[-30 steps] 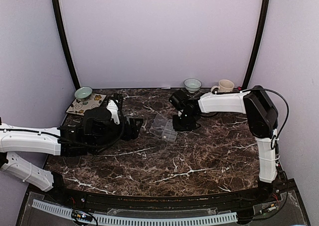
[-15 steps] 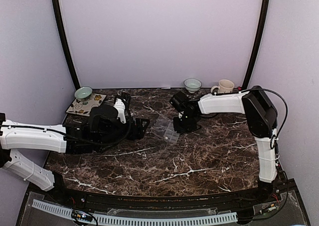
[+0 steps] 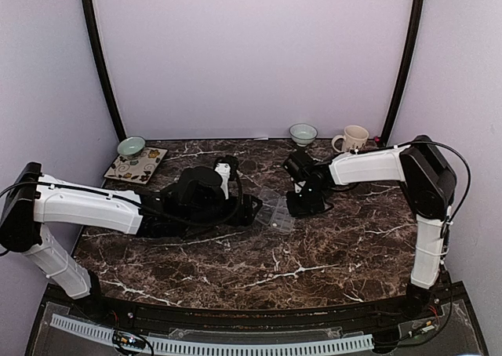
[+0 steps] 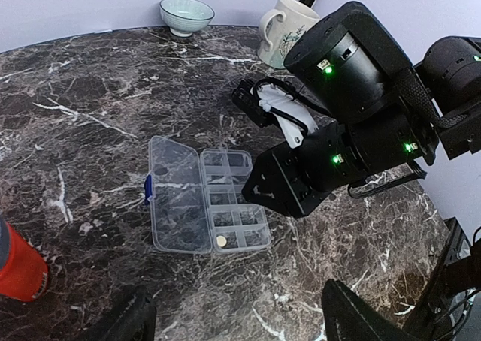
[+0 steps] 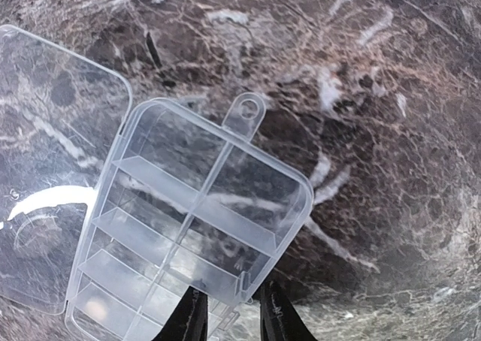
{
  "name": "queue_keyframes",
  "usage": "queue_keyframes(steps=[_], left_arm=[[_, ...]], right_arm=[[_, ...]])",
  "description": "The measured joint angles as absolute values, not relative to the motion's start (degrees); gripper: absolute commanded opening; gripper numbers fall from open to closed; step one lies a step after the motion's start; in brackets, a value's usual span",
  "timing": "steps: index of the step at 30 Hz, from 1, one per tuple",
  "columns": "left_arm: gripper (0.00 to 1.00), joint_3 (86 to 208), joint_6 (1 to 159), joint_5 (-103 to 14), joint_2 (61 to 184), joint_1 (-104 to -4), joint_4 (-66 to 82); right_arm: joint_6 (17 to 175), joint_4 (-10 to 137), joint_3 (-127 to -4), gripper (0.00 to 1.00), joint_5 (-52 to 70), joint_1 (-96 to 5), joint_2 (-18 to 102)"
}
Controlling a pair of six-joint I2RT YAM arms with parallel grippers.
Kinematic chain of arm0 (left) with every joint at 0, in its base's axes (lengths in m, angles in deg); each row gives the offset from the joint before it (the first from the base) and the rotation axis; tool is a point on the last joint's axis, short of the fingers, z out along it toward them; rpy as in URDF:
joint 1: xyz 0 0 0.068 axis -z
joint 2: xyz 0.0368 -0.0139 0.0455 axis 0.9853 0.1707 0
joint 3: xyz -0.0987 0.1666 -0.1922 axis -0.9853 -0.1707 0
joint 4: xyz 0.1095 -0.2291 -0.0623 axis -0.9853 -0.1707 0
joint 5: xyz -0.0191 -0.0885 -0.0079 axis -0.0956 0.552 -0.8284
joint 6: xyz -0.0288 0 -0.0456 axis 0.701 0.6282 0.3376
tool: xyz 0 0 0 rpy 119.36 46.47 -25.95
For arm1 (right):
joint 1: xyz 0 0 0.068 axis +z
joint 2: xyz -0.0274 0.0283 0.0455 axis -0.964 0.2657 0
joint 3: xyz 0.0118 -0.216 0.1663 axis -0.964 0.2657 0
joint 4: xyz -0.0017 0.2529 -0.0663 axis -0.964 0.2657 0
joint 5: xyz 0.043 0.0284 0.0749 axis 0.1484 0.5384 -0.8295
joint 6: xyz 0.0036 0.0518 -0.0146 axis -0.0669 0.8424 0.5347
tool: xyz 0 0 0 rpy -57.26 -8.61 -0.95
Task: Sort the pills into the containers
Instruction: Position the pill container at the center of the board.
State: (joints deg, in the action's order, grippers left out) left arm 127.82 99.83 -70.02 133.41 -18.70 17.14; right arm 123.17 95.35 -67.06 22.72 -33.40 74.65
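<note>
Our right pincer (image 5: 233, 312) has its two fingers drawn close on the long wall of the organiser box (image 4: 207, 200), on the side that faces the right arm. In its wrist view the clear rim runs straight into the narrow gap, so we judge this a pinch on the box rather than a mere touch. Our left pincer (image 4: 239, 302) hangs spread wide and holds nothing, raised above the table (image 3: 329, 254) and looking down on the box from the other side.

The dark marble table carries everything. At its back edge stand a mug (image 4: 287, 27) and a bowl (image 4: 186, 12), well apart from the work. The box lies near the middle, between the two pincers, its long axis running roughly from the near edge toward the back. It is open: the lid (image 4: 176, 202) lies flat toward the left arm, and the compartments lie toward the right. An orange bottle (image 4: 19, 270) stands near the left pincer, at the left edge of its wrist view. One small pale pill (image 4: 221, 240) sits in the nearest compartment of the row beside the hinge; we see no other.

The right arm is the nearer, touching the box. We judge that it steadies the box, and that the left pincer must reach across the lid to get at the compartments.
</note>
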Motion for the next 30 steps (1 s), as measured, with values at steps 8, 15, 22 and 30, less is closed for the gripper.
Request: queue_keyframes(steps=[8,15,22,30], left_arm=[[0.79,133.1,105.0,-62.5,140.0,-20.6,18.0],[0.79,134.9,110.0,-56.0,145.5,-25.0,17.9],[0.8,139.6,113.2,-50.1,151.1,-27.5,16.6],[0.8,143.4,114.9,-45.4,156.1,-27.5,15.7]], right_arm=[[121.1,94.9,-62.3,0.23,22.4,-34.4,71.1],[119.2,95.5,-60.4,0.23,22.2,-35.3,69.4],[117.2,95.8,-59.5,0.24,21.8,-35.7,68.3],[115.7,95.7,-59.3,0.24,21.0,-35.7,67.9]])
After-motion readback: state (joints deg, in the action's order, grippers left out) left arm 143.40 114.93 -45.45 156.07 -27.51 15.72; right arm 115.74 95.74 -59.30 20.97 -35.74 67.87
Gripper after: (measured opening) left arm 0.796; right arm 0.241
